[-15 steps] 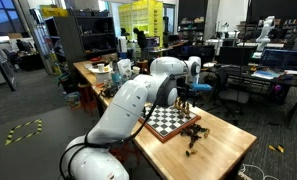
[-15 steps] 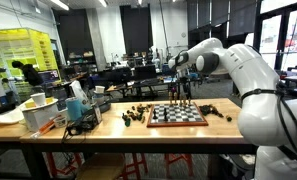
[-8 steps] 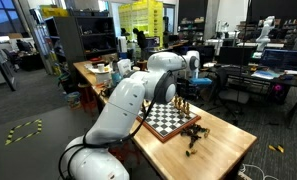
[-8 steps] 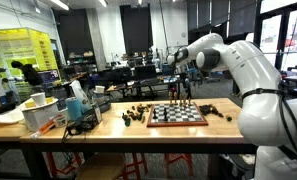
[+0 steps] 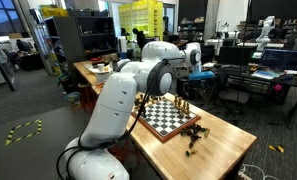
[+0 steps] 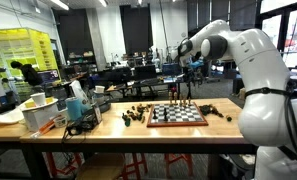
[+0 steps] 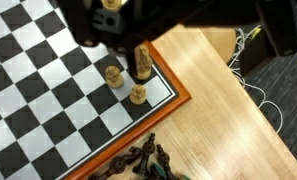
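A chessboard [image 5: 168, 118] [image 6: 178, 115] [image 7: 48, 90] lies on a wooden table [image 5: 223, 150]. Near its corner stand a tall tan piece [image 7: 143, 62] and two light pawns [image 7: 113, 74] [image 7: 137, 94]. My gripper [image 5: 195, 72] [image 6: 184, 68] [image 7: 148, 25] hangs well above that corner, open, with nothing between its fingers. In the wrist view it is a dark blur along the top edge, directly over the tall piece. Dark pieces [image 7: 138, 165] [image 5: 195, 138] lie in a heap on the wood beside the board.
More dark pieces [image 6: 138, 115] [image 6: 218, 112] lie at both ends of the board. Bins, a cup [image 6: 38, 99] and a blue bottle [image 6: 76, 95] crowd one end of the table. Cables [image 7: 250, 40] lie on the floor past the table edge.
The gripper has risen from just over the pieces at the board's corner to well above them. The tall piece stays standing on the board.
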Controlling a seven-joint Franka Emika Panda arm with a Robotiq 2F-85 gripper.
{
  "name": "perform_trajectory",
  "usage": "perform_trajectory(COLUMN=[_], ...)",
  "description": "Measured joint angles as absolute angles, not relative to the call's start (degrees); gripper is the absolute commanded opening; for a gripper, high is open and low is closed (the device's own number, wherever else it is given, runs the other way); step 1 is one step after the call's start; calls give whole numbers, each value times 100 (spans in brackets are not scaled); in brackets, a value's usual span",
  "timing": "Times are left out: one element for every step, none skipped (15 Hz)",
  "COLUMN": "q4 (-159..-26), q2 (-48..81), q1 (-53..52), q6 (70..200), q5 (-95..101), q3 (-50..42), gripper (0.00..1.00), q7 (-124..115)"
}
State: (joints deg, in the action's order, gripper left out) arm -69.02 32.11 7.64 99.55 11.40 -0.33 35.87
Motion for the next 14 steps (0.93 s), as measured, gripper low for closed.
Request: perform_trajectory(q4=[-7158,-7415,-7669,-7933,-8210,-8497,-8786,-8914,-8903,-8890,-8865,-8839,-8831,-8829], q2=[3059,2915,2779,2642,2500,2352,2200,2145,2146,2155,2177,2206,2219,2219], q1=[764,764,764,764,764,763,763,763,763,760,758,756,757,757], q6=[10074,10131,10156,10183,10224,10275,10348,10372,10370,10370,10370,10370,10370,10370], q5=[1126,1083,1029,961,887,825,766,763,763,763,763,763,763,763], q3=[-53,-65,-75,-87,-103,-124,-151,-161,-167,-167,-167,-166,-167,-168], gripper=[100,100,100,100,100,100,100,100,100,100,100,100,100,100], q7=[3245,2911,2587,2270,1960,1646,1342,1297,1306,1307,1307,1307,1307,1308])
